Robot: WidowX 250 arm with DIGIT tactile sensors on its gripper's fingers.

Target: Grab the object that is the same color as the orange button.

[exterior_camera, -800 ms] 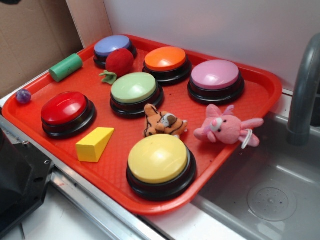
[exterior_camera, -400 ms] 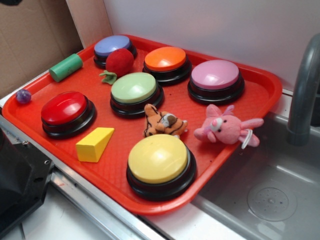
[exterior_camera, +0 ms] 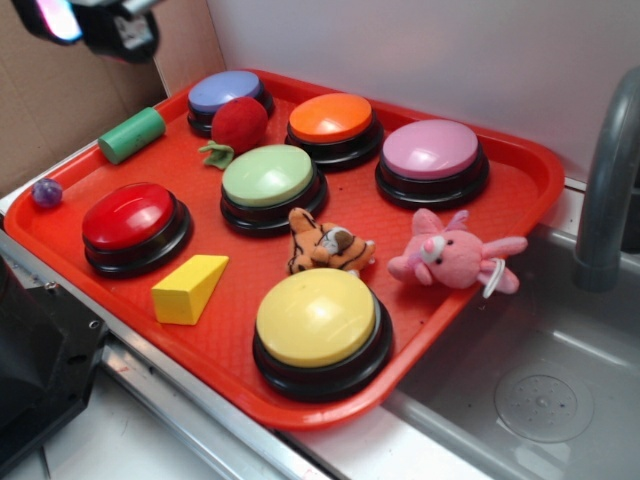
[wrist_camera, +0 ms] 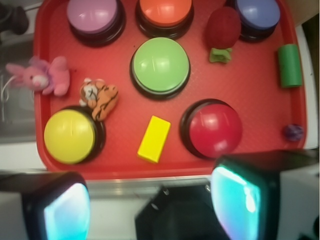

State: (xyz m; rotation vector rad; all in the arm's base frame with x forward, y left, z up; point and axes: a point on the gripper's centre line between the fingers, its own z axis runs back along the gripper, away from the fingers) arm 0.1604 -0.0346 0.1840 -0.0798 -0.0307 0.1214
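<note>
tiger (exterior_camera: 327, 243) open above, yellow button (exterior_camera: 318, 318) and bunny (exterior_camera: 450, 254) close beside

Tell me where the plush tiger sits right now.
In the exterior view, the plush tiger lies mid-tray, between the green button and the yellow button, with the pink bunny to its right.

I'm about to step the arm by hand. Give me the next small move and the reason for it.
Probably carry the gripper across the tray toward the plush tiger and begin descending. It sits high at the far left corner, jaws apart and empty, while the tiger, matching the orange button, lies untouched between the green button and yellow button.
</note>
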